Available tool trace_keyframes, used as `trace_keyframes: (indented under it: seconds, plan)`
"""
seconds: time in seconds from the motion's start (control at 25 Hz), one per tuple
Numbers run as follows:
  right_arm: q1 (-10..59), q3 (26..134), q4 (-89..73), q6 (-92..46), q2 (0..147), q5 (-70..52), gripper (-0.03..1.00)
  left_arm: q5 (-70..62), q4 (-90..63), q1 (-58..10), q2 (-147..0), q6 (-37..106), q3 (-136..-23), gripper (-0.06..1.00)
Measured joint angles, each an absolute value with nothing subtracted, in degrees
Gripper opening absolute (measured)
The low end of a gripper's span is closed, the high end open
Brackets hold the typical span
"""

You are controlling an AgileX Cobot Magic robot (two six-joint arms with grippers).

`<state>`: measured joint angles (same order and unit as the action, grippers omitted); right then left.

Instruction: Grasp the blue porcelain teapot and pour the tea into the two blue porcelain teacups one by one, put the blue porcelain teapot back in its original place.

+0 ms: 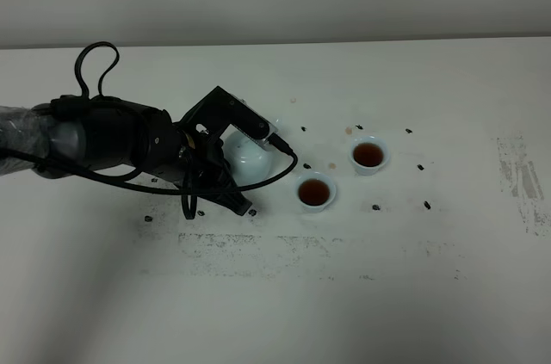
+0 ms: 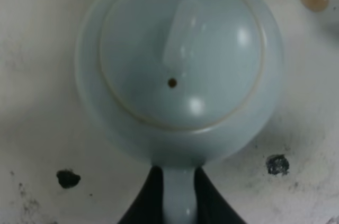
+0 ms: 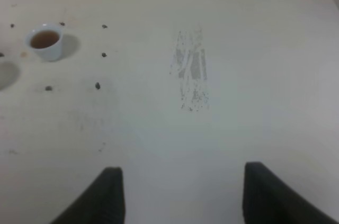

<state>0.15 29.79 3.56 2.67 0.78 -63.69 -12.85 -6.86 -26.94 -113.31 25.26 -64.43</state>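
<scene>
The blue porcelain teapot [image 1: 248,160] is a pale sky-blue, glossy, round-bodied pot; from the left wrist camera its domed lid [image 2: 180,49] fills most of the view, with a blurred elongated knob and a small dark vent hole, and the glaze carries soft highlights. It sits on the white table [image 1: 413,278] left of centre, largely covered in the high view by the left arm and its cable, so the spout cannot be made out. The left gripper [image 2: 179,192] has its dark fingers [image 2: 148,200] clamped on the pot's handle, one on each side. To its right stand the two teacups, both holding brown tea: the near cup [image 1: 314,192] just beside the pot, and the far cup [image 1: 368,155] farther right and back. Small dark specks and a brownish drop dot the tabletop around them. The right gripper [image 3: 180,197] hangs over a bare, scuffed stretch of table well right of the cups; only its finger [image 3: 103,195] tips show at the frame edge, spaced apart in that view though it holds nothing.
</scene>
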Motion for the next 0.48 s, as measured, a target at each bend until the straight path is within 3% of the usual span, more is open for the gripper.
trace_keyframes:
  seconds: [0.48]
  plan:
    - [0.1, 29.8, 3.6, 2.7, 0.8, -63.7, 0.47, -12.9, -6.9, -26.9, -113.7, 25.3, -64.5, 0.04]
